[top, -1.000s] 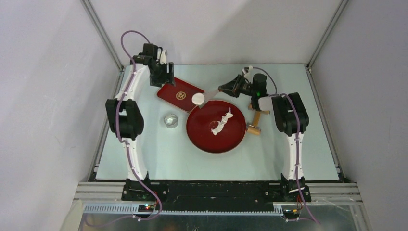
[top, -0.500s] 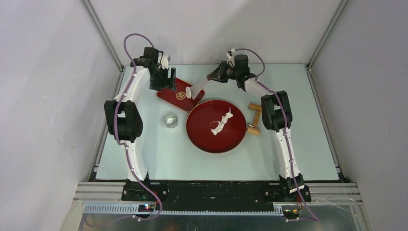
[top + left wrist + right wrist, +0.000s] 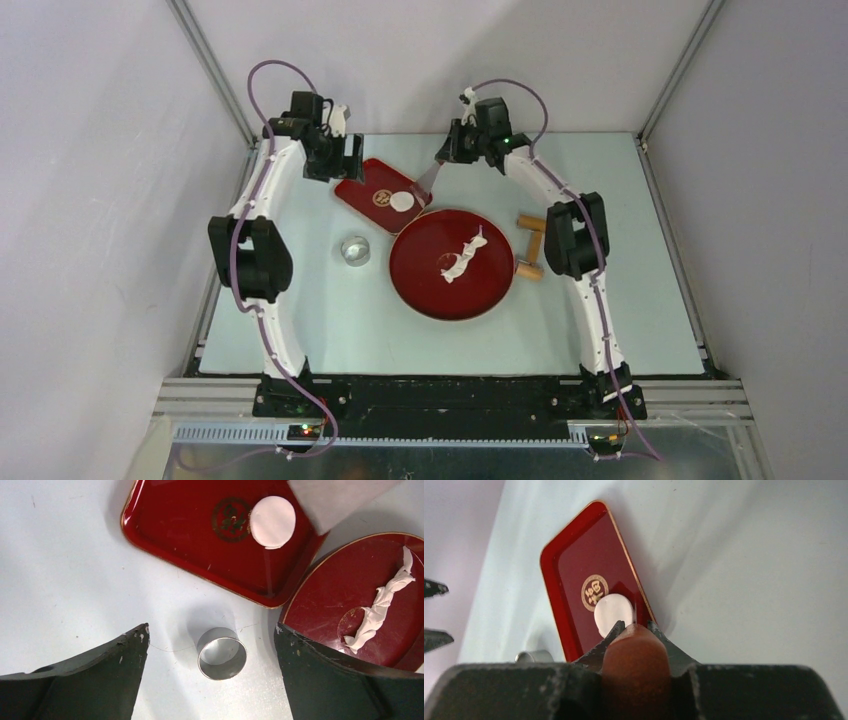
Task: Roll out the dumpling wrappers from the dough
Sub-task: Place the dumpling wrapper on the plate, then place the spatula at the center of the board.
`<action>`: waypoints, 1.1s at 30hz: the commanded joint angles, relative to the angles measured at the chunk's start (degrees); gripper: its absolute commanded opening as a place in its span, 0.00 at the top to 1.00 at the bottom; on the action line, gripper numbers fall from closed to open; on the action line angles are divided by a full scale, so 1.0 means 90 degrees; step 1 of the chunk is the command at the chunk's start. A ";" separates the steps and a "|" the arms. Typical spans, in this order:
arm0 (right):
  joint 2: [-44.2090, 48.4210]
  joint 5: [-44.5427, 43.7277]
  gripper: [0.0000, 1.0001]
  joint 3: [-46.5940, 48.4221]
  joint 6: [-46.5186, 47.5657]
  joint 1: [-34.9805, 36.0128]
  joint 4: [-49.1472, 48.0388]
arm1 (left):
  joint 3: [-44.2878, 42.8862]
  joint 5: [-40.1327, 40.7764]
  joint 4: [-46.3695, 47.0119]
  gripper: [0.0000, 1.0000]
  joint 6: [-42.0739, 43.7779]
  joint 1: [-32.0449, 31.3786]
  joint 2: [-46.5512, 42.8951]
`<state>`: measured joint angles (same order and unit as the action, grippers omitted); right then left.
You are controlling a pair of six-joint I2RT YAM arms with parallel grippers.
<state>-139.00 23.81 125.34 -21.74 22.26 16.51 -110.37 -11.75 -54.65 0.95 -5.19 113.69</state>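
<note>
One dumpling wrapper [image 3: 402,200], a flat white round disc, lies on the rectangular red tray [image 3: 365,185], beside its gold emblem. It also shows as a wrapper [image 3: 272,521] in the left wrist view and a wrapper [image 3: 611,610] in the right wrist view. My right gripper [image 3: 450,158] is shut on the brown handle [image 3: 636,655] of a scraper, whose pale blade [image 3: 430,180] hangs just right of the wrapper. My left gripper [image 3: 345,165] hovers open at the tray's back left. A ragged leftover dough strip [image 3: 462,253] lies on the round red plate [image 3: 420,285].
A metal ring cutter [image 3: 354,250] stands on the table left of the round plate, and the cutter [image 3: 222,652] sits below my open left fingers [image 3: 100,670]. A wooden rolling pin [image 3: 530,245] lies right of the plate. Frame posts and walls close in the back corners.
My right arm swung back and left, carrying the wrapper on the scraper blade from the plate's rim to the rectangular tray, where it now lies. My left gripper opened wider.
</note>
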 commanded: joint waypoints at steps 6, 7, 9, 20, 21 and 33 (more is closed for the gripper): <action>0.2850 -0.0151 1.00 -0.0846 0.1484 -0.0383 0.0546 | 0.0305 -0.0184 0.0037 0.00 0.0298 0.0279 -0.0858; 0.3070 0.0009 1.00 -0.0854 0.1433 -0.0456 0.0567 | 0.0374 -0.0196 0.0042 0.00 0.0320 0.0290 -0.0956; 0.3341 0.0348 1.00 -0.0782 0.1383 -0.0676 0.0736 | 0.0501 -0.0247 0.0040 0.00 0.0370 0.0297 -0.1132; 0.5329 0.1812 1.00 -0.3356 0.2681 -0.2595 0.2139 | 0.1986 -0.0774 0.0052 0.00 0.1033 0.0470 -0.2749; 0.5445 0.1810 1.00 -0.3544 0.3116 -0.2799 0.2362 | 0.2203 -0.0872 0.0045 0.00 0.1089 0.0474 -0.2837; 0.6124 0.2323 1.00 -0.4380 0.5702 -0.4005 0.5543 | 0.3562 -0.1179 0.0578 0.00 0.1291 0.0509 -0.4541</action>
<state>-89.14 42.48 87.11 20.29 -12.58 57.28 -78.24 -20.23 -53.19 11.07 -1.15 79.13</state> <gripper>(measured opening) 0.217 0.996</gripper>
